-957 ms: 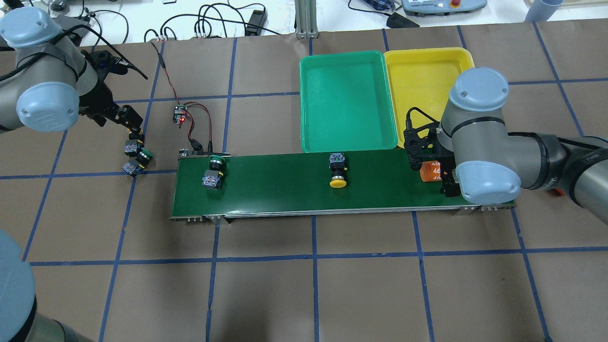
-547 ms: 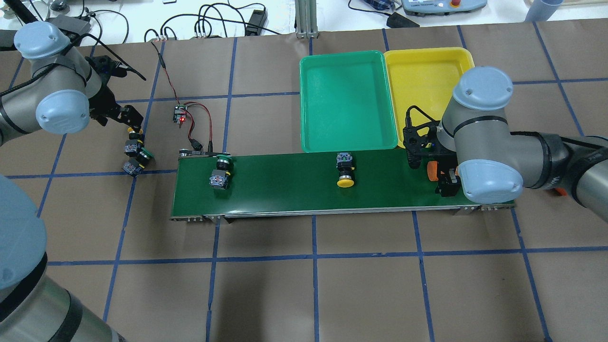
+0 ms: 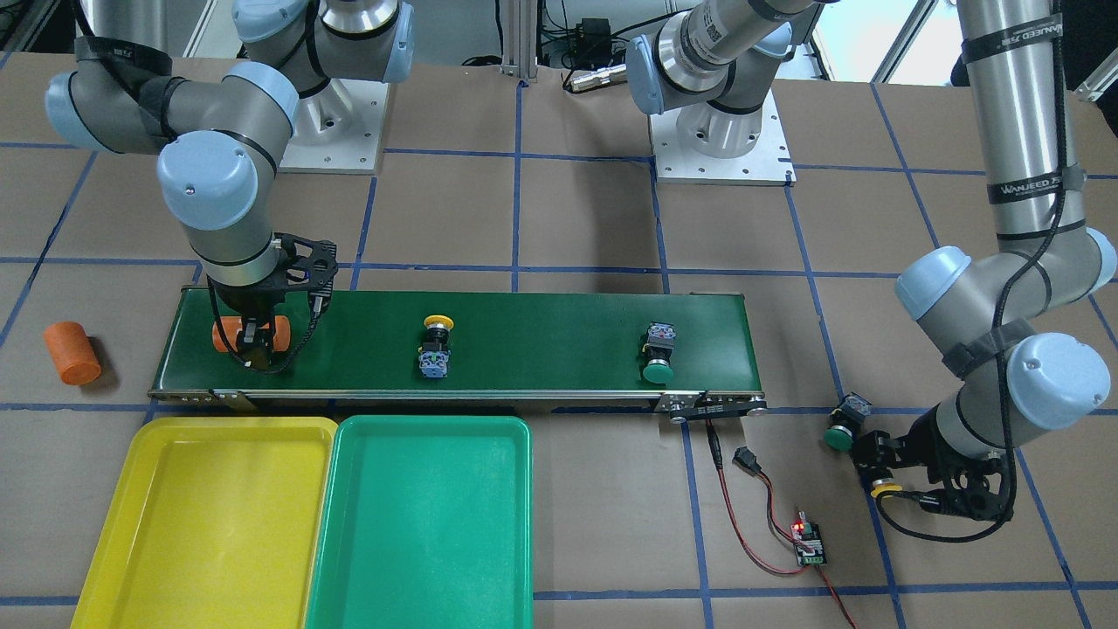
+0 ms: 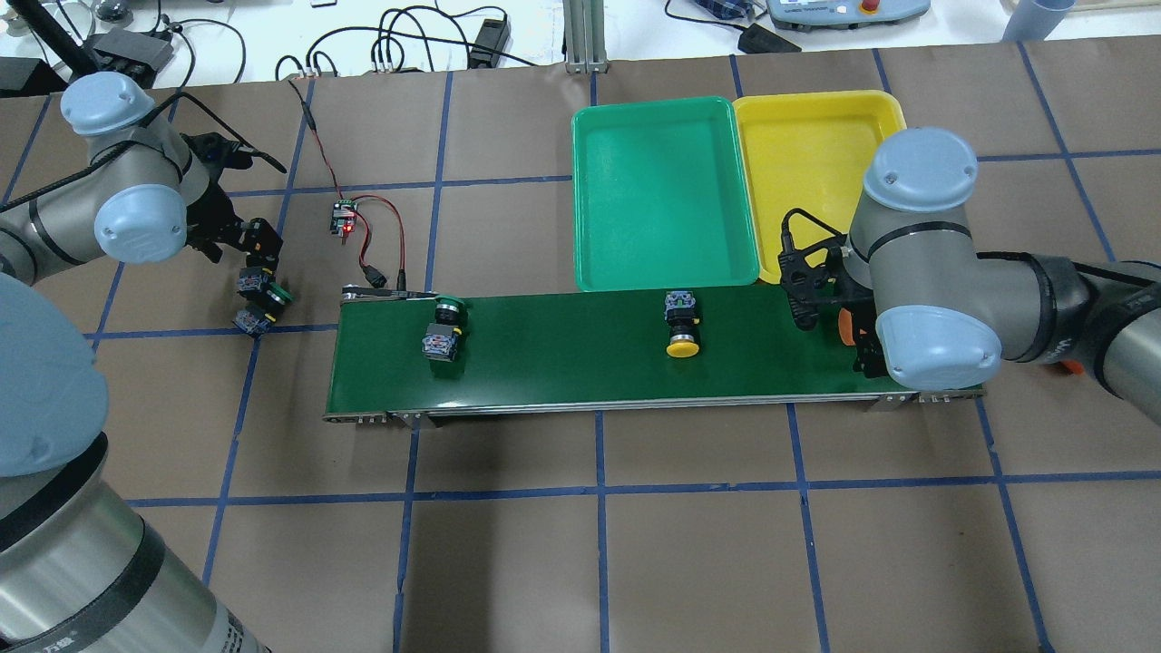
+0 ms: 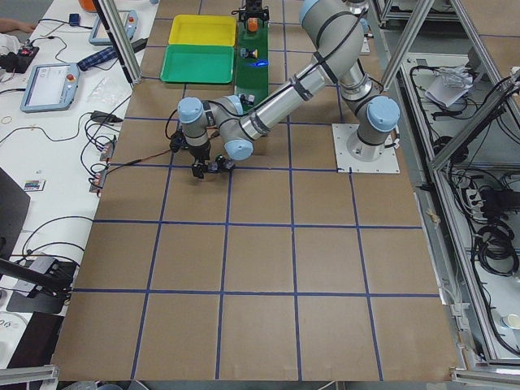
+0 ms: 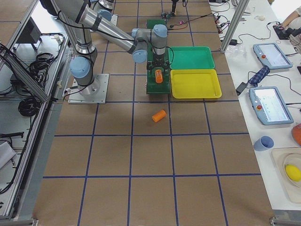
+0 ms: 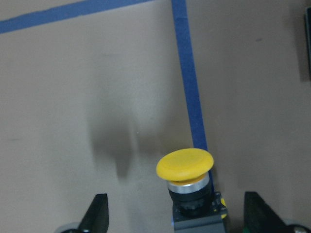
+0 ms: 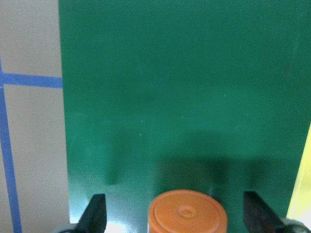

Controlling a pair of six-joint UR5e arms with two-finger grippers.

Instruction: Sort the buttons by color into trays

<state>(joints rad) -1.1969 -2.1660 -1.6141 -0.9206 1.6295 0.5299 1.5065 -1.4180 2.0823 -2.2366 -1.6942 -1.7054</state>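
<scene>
**Both grippers released: one over a yellow button, one over an orange cylinder**

The left wrist view shows the left gripper (image 7: 176,204) with its jaws spread wide, straddling a yellow button (image 7: 187,182) on the paper without contact. The overhead view places this pair at frame left, beside a green button (image 4: 265,307) and off the belt (image 4: 562,363). The right wrist view shows the right gripper (image 8: 176,204) equally spread around an orange cylinder (image 8: 187,213), which the arm mostly hides in the overhead view. A second green button (image 4: 443,331) and a second yellow button (image 4: 682,331) lie on the belt, the yellow one below the green tray (image 4: 662,199) and the green one further left.
</scene>
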